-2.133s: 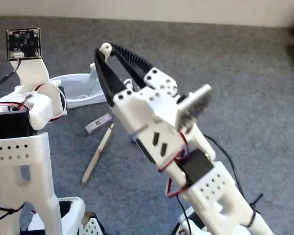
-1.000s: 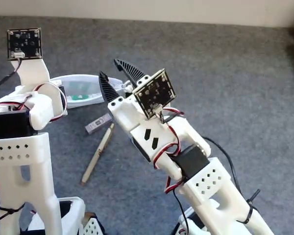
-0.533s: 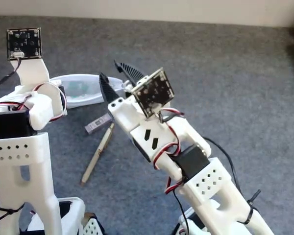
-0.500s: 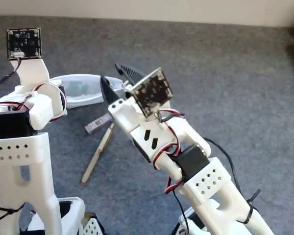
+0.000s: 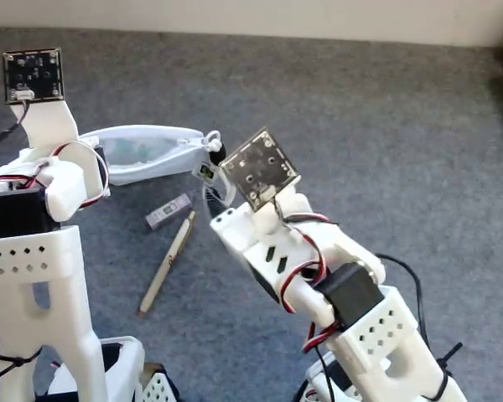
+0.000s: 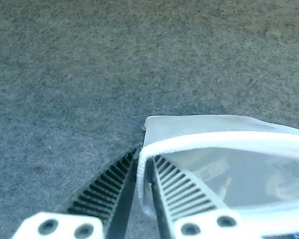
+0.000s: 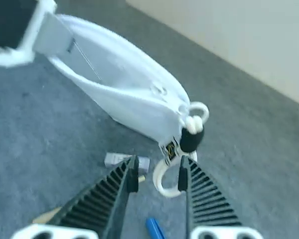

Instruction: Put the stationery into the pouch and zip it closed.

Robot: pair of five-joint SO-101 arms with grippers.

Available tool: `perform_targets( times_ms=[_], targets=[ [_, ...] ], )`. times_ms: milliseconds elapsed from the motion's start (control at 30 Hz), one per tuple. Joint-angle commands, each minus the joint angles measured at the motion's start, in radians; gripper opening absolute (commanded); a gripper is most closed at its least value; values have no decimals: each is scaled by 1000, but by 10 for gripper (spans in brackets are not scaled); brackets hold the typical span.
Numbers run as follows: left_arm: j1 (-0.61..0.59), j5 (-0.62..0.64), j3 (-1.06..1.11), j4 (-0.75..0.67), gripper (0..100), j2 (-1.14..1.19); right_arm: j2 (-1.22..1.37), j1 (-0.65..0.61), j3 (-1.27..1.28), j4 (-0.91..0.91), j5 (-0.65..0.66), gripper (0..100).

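Pouch [image 5: 151,155] end behind left arm [image 5: 46,188]

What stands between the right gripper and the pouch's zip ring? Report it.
Nothing visible does. In the right wrist view the white zip ring shows between the right gripper's parted fingers. The pencil lies on the carpet beside the pouch, out of that path.

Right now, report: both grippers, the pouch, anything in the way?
Left gripper shut on white translucent pouch rim. Right gripper open around white zipper ring. Beige pen, small grey block on grey carpet, outside.
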Motion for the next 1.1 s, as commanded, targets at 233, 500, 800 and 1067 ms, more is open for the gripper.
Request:
perform_targets(
  times_ms=[233,500,800,1067],
  targets=[
    [-79,51,-1,3,7,21,-30,53,127,74,14,128],
    [-79,51,1,3,7,21,-28,51,318,-67,15,128],
    [-79,51,1,5,7,21,278,51,303,-166,12,128],
    [-79,51,1,5,7,21,565,51,199,-217,14,128]
  ],
)
